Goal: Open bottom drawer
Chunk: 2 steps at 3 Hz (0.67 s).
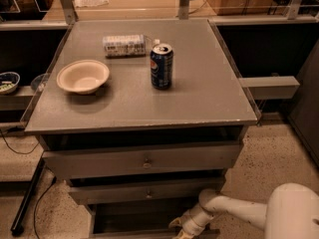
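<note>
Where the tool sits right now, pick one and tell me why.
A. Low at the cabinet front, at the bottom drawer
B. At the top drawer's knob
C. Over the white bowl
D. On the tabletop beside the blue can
A: the tool is down near the floor at the front of the bottom drawer, below the other two drawer fronts and nowhere near the tabletop.

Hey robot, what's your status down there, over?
Gripper low, at bottom drawer front. Drawer looks partly pulled out. Nothing visibly blocking it.
</note>
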### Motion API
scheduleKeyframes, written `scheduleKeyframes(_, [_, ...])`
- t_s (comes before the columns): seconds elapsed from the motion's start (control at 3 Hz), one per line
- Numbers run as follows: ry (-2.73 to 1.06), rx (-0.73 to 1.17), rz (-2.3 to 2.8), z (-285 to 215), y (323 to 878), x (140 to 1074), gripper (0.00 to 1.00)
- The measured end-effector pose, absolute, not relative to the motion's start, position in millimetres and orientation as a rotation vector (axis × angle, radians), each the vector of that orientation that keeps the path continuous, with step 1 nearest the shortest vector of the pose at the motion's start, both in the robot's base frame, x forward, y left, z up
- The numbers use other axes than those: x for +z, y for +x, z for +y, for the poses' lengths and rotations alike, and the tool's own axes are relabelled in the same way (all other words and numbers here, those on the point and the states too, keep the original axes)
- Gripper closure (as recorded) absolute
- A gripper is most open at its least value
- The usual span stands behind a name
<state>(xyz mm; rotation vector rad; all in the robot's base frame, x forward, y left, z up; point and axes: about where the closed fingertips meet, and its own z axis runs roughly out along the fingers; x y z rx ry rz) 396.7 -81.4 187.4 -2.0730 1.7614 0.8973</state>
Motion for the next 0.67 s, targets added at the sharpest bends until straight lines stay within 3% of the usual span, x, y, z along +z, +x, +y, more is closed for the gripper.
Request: scheduleKeyframes(0.67, [-2.075,0.900,1.758,-80.5,396.8,187.2,1.00])
